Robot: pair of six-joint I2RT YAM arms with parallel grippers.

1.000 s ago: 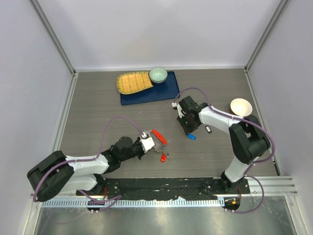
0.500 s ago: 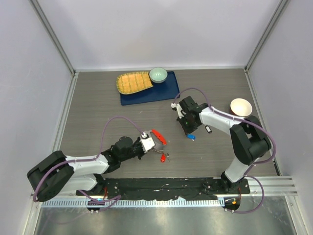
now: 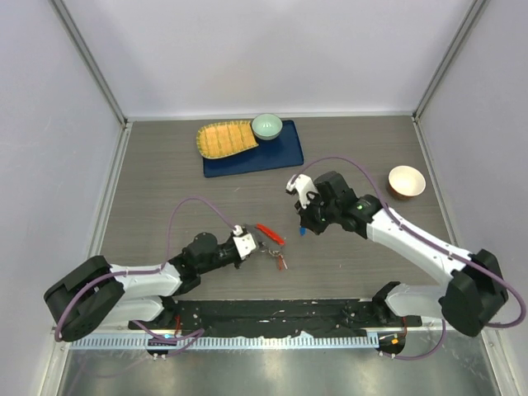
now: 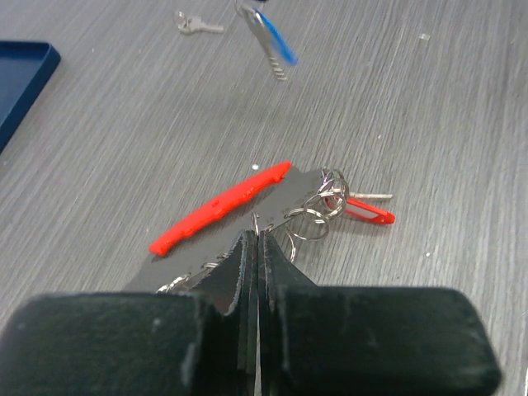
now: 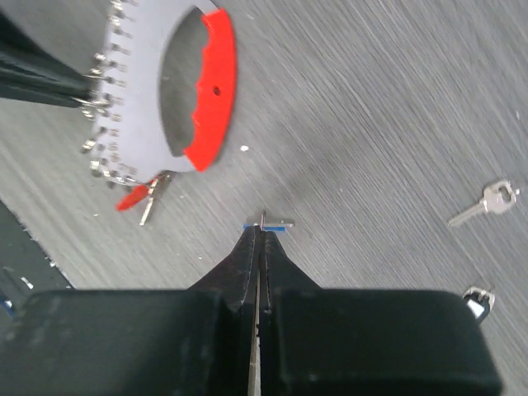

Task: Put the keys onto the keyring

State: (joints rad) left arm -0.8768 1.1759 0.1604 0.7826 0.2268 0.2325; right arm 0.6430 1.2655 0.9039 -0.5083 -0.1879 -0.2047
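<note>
My left gripper (image 3: 252, 244) is shut on the keyring's metal ring, low over the table. In the left wrist view (image 4: 257, 238) the jaws are pressed together on the ring. The keyring (image 4: 309, 213) is a flat grey plate with small metal rings along its edge and a curved red handle (image 3: 270, 233) (image 4: 219, 208). The red key (image 3: 281, 262) (image 4: 367, 214) lies by the rings, touching them. My right gripper (image 3: 303, 228) (image 5: 261, 228) is shut on the blue key (image 5: 268, 223), held above the table just right of the handle (image 5: 213, 91). The blue key also shows in the left wrist view (image 4: 272, 41).
A bare silver key (image 5: 483, 205) (image 4: 196, 25) lies on the table to the right. A blue tray (image 3: 285, 154) at the back holds a bamboo dish (image 3: 224, 139) and a green bowl (image 3: 266, 125). A small bowl (image 3: 407, 181) stands far right.
My right gripper has lifted the blue key off the table and carried it left toward the keyring. The left gripper shifted slightly with the keyring, and the red key moved with it.
</note>
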